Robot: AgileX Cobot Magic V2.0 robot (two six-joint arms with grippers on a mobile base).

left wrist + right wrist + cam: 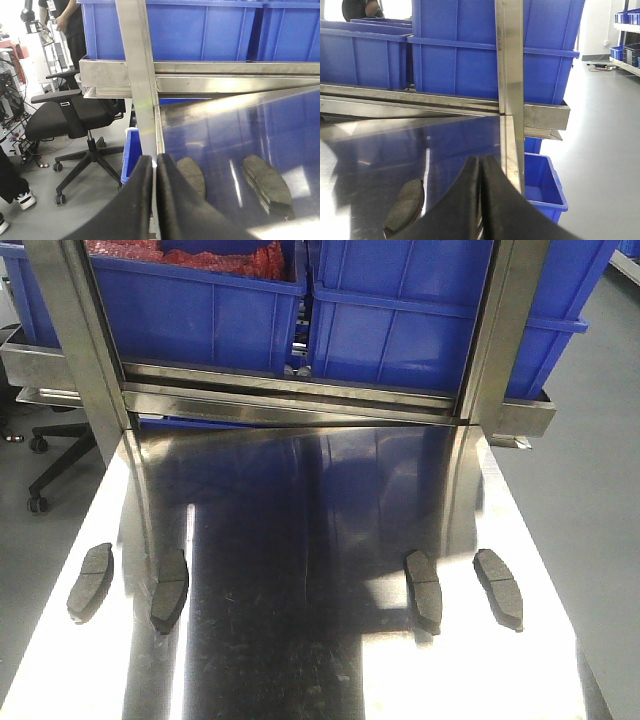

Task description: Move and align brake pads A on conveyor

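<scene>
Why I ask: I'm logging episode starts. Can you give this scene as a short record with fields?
surface: shiny steel table
left side: far-left brake pad, mid-left brake pad
right side: mid-right brake pad, far-right brake pad
pad state: all four lie on the table, none held
conveyor: not in view
left gripper: shut, empty
right gripper: shut, empty
behind: blue bins on a steel rack

No legible text or markings anywhere.
</scene>
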